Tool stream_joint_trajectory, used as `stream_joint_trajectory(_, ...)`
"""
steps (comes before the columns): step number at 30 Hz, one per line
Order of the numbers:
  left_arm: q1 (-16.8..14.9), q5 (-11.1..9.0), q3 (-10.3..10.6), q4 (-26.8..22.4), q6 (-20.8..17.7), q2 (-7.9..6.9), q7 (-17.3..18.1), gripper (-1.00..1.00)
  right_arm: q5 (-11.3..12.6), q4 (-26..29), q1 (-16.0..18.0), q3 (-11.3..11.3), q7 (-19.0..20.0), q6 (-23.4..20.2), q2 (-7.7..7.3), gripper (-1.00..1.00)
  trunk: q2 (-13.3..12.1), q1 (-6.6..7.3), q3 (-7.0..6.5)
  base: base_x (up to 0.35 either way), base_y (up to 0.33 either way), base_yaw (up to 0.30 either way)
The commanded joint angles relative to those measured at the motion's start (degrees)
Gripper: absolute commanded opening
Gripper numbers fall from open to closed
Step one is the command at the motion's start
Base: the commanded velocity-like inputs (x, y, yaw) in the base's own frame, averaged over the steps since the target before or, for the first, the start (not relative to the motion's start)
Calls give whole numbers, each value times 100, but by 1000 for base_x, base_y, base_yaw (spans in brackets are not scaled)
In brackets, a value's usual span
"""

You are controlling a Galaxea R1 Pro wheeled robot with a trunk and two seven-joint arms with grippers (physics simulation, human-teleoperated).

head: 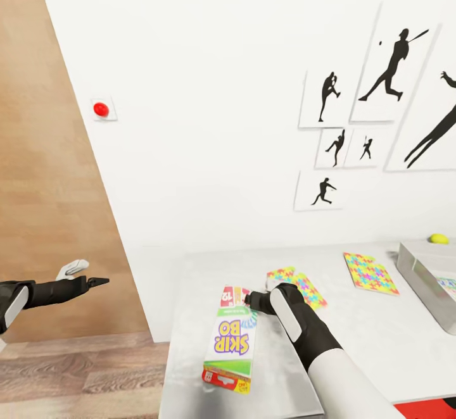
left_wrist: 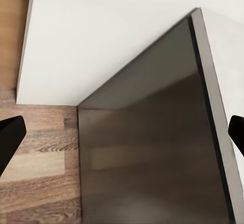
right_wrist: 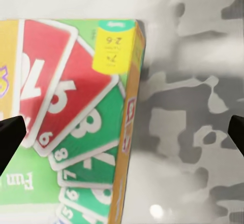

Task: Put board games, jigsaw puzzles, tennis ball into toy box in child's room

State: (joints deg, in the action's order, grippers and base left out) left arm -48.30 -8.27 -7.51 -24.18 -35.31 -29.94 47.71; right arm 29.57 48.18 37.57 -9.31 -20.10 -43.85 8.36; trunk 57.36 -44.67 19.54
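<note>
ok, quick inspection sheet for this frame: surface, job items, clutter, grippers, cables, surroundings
Surface: pale table, glossy top, dark side panel in the left wrist view.
Job's things: SKIP BO box lying flat near the table's front left; two jigsaw puzzles flat further back; tennis ball behind the grey toy box at the right edge, something colourful inside it.
Clutter: nothing seen.
Grippers: right gripper at the far end of the SKIP BO box, fingers spread wide in its wrist view, the box's edge between them, not clamped; left gripper open, off the table over the floor.
Cables: nothing seen.
Surroundings: white wall with sports silhouette prints, red button, wood floor.
</note>
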Motion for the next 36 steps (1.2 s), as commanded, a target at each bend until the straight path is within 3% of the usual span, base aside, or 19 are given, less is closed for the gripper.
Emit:
stream_joint_trajectory(1,-4,-17,-13,1,-38,1,10,100,60,5,4,-12,-42,-10,-4,100,5,0,17,0,0,0)
stream_joint_trajectory(12,-4,-17,-9,0,-38,-16,17,100,64,-23,-4,-13,74,96,-11,100,5,0,119,0,0,0)
stream_joint_trajectory(27,-4,-26,-13,1,-38,-20,19,100,46,-45,-22,-22,808,202,-20,100,5,0,257,0,0,0)
stream_joint_trajectory(36,-4,-26,-13,1,-38,-35,23,100,58,-45,-22,-11,857,193,-19,100,5,0,320,0,84,0)
